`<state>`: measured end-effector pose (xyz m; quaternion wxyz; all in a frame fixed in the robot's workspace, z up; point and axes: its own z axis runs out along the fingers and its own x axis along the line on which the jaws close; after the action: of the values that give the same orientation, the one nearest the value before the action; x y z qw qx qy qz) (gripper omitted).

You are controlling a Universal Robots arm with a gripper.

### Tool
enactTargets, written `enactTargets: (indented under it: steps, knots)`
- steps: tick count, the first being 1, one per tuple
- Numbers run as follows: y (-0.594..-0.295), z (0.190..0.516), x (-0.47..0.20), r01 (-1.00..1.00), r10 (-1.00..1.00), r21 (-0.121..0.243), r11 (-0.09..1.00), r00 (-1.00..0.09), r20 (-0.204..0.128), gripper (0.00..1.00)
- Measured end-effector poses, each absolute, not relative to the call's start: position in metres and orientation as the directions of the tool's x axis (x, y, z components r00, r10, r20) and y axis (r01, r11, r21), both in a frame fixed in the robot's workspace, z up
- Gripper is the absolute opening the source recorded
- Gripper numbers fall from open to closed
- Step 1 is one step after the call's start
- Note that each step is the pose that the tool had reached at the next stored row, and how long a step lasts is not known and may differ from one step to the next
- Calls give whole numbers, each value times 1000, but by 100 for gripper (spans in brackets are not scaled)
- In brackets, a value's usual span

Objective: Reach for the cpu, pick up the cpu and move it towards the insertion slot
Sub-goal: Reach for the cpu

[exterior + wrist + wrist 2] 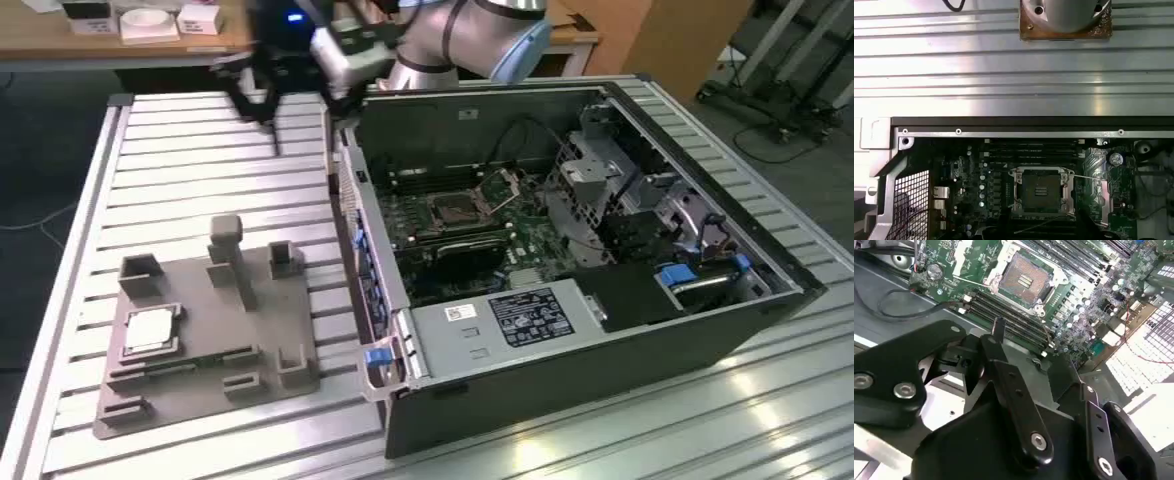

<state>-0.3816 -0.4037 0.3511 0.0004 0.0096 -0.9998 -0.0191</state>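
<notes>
Step in hand: reach for the cpu. The cpu [150, 330] lies flat, metal top up, in a recess of the grey fixture plate [274, 335], which rests on the ribbed counter [187, 180] toward the exterior view's left, outside the open computer case [561, 380]. The tool [263, 108] hangs above the far part of the counter, just beside the case wall and well apart from the cpu. Its fingers [1016, 390] stand apart with nothing between them, so no pick-up has been made. The insertion slot [454, 208] sits on the motherboard [534, 245] inside the case; its retention frame is swung up and its dark centre is bare. In both wrist views the slot lies next to the rows of long memory slots [1004, 315]. The arm [467, 40] is nearer to the slot than to the cpu. Judged from this layout, completing the reach calls for travel across the counter toward the fixture plate. The tool would then need to come down squarely over the chip. The upright blocks [227, 255] of the plate stand near the cpu recess, so the approach should come from above, not from the side. The chip is thin and seated low, so the fingers would need to meet its opposite edges evenly to avoid tilting it.
</notes>
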Motion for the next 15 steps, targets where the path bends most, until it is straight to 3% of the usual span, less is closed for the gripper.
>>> enactTargets:
  steps: [15]
  knots:
    - [-404, 351, -384, -19, -19, 38, 999, -1000, 0, 11]
